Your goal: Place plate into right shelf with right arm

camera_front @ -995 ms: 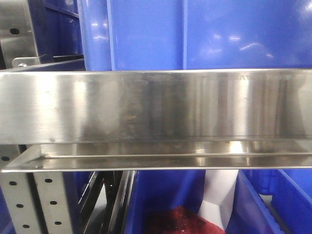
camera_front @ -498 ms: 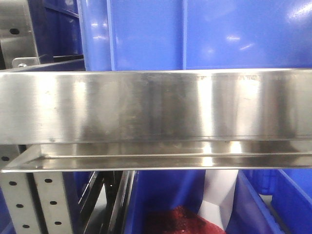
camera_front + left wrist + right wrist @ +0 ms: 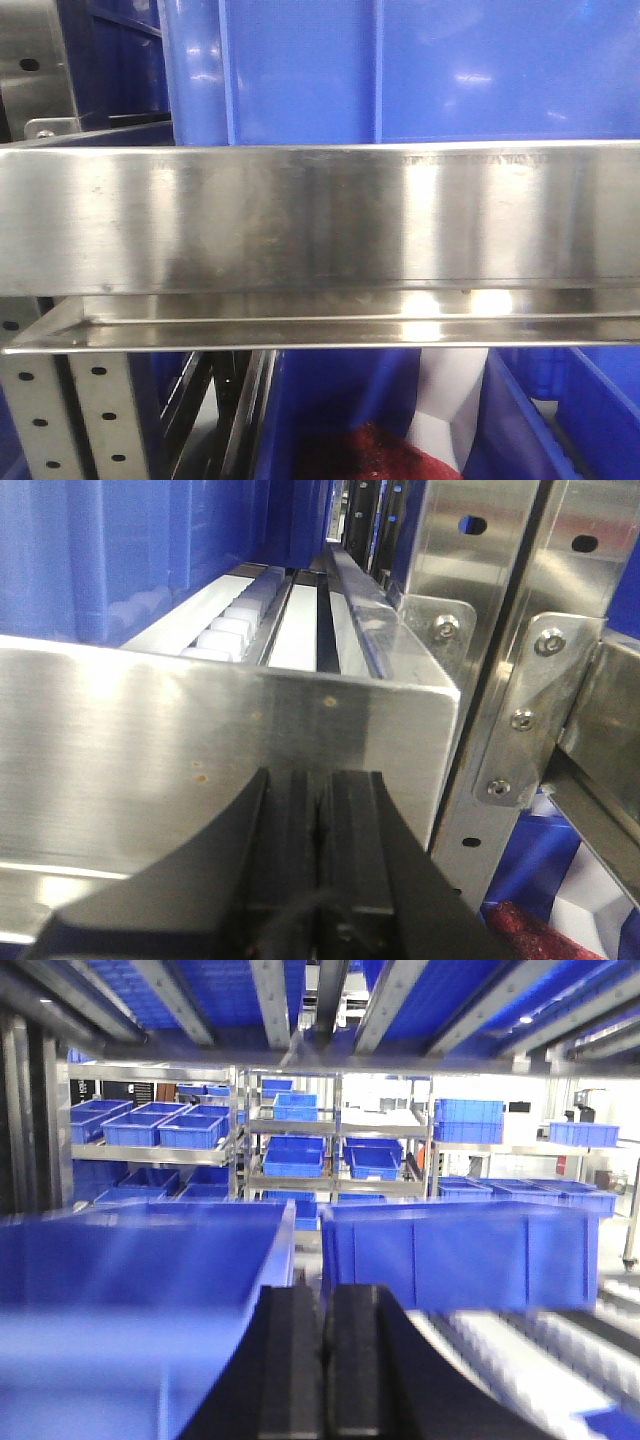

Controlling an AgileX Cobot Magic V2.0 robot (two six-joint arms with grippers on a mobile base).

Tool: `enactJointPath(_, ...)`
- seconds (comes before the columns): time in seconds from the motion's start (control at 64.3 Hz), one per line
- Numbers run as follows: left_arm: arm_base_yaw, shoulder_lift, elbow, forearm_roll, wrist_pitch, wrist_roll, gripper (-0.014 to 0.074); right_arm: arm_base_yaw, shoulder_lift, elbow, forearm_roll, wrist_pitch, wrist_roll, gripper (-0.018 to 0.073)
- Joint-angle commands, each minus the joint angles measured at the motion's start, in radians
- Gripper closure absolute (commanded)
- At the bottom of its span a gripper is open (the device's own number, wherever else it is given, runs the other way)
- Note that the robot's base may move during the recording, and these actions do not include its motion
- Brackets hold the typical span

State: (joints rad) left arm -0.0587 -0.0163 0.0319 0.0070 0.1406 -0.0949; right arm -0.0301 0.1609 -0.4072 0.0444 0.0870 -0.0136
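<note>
The right shelf (image 3: 300, 215) is brushed stainless steel, shiny, with faint streaks and small specks; its hole-punched uprights (image 3: 40, 420) look the same metal. The blue bins (image 3: 400, 70) are smooth glossy plastic. Both grippers' pads (image 3: 320, 850) look matt black rubber

At the bottom centre of our left wrist view we see our left gripper (image 3: 318, 880): two matte black fingers (image 3: 285, 850) with flat inner faces and flared, rounded outer shoulders that widen toward the bottom edge. A thin dark cable shows at the base, bottom centre. Our right gripper (image 3: 322, 1360), bottom centre of the right wrist view, has the same build: black blocky fingers (image 3: 355, 1360), squared at the tips, curved housings sloping out to either side. We see no screws or markings on either.
</note>
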Motion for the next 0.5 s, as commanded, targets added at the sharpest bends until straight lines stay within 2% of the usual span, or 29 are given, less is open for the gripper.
enactJointPath(0.0,-0.002,-0.006,0.009,0.000,-0.088,-0.006,0.0643,-0.008,-0.071,0.030,0.009,-0.023,-0.012,0.0505)
enactJointPath(0.14,-0.002,-0.006,0.009,0.000,-0.088,-0.006,0.0643,-0.008,-0.185,0.111,0.025,0.069,-0.012,0.0505)
enactJointPath(0.233,-0.002,-0.006,0.009,0.000,-0.088,-0.006,0.0643,-0.008,-0.184,0.162,0.055,0.097,-0.012,0.0505)
enactJointPath(0.482,-0.002,-0.006,0.009,0.000,-0.088,-0.006,0.0643,-0.008,-0.184,0.281,0.056,0.002,-0.012,0.0505)
